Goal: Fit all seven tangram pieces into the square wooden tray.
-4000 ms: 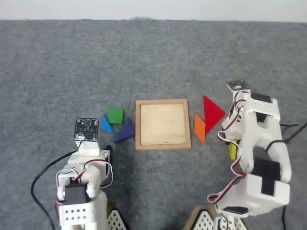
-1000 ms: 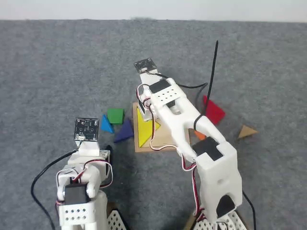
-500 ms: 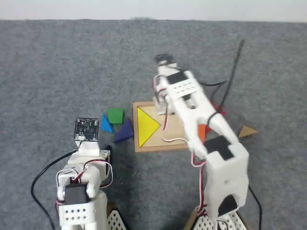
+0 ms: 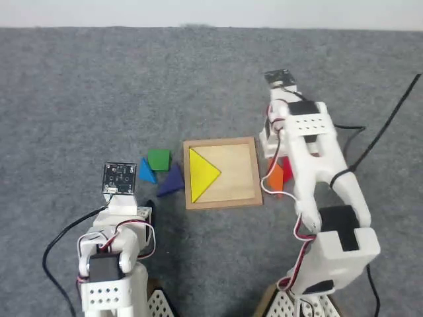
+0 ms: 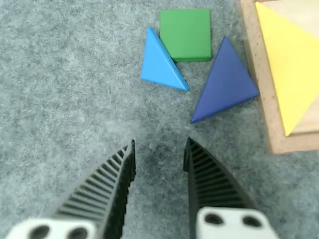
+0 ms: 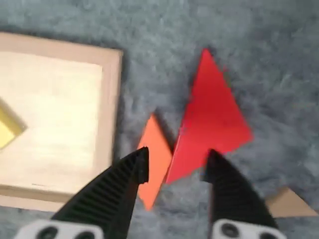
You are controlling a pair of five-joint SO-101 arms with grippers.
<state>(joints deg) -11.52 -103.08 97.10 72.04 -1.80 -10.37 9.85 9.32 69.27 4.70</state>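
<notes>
Tray [image 4: 221, 140] first: empty four seconds back, now it holds the yellow triangle [image 4: 201, 173], flat in its left half, long edge against the left wall. One down, six to go!

The right arm has swung off the tray to its right side. The right gripper [image 6: 177, 157] hangs there with fingers apart and nothing between them. It's lined up over the red triangle [image 6: 212, 119], whose near corner sits in the gap. The orange piece [image 6: 153, 167] lies just beside it, under the tray-side finger. That looks like the next pick.

The left gripper [image 5: 159, 147] hasn't budged. It is part open and empty, with the dark blue triangle [image 5: 224, 82] just beyond its fingertips.
</notes>
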